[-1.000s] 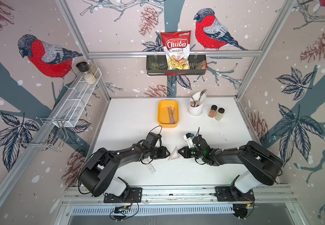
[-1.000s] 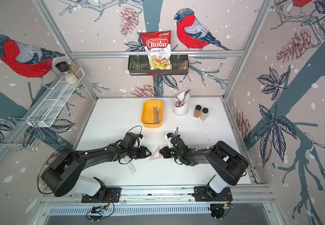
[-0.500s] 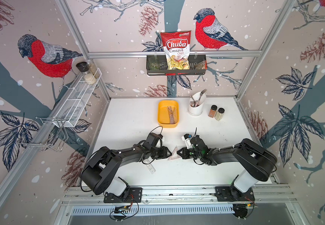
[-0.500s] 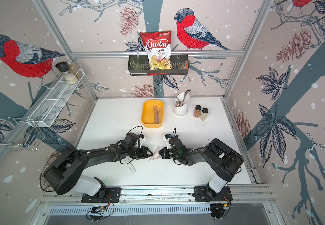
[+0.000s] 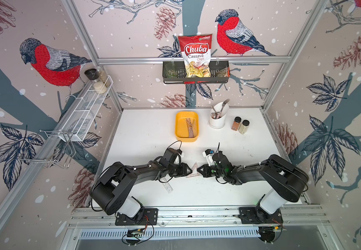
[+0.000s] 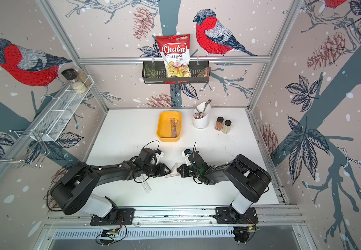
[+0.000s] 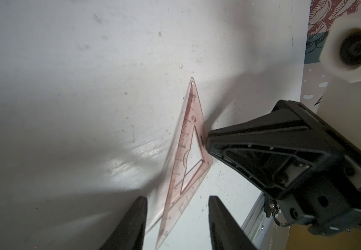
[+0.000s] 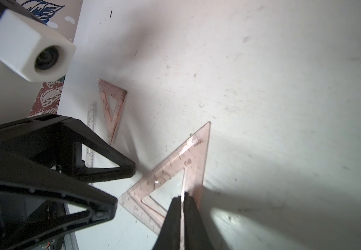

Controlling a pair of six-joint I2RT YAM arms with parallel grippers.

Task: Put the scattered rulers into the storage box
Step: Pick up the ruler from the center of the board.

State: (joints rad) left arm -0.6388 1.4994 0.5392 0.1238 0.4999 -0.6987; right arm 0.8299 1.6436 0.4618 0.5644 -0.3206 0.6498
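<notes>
My right gripper (image 8: 182, 197) is shut on one edge of a pinkish set square (image 8: 175, 173), holding it tilted just above the table at mid-front, as both top views show (image 5: 193, 171) (image 6: 174, 171). My left gripper (image 7: 177, 200) stands open, its fingers on either side of the set square's (image 7: 186, 155) opposite corner. A second set square (image 8: 112, 108) and a clear straight ruler (image 8: 91, 121) lie flat beside the left arm; the ruler also shows in a top view (image 5: 168, 186). The yellow storage box (image 5: 178, 129) at the back holds some rulers (image 5: 190, 127).
A white cutlery cup (image 5: 218, 118) and two spice jars (image 5: 240, 126) stand right of the box. A wire shelf (image 5: 84, 110) juts from the left wall. A black basket with a chips bag (image 5: 195, 73) hangs on the back wall.
The right arm's elbow has swung slightly inward. Both grippers and the set square stay in about the same place.
</notes>
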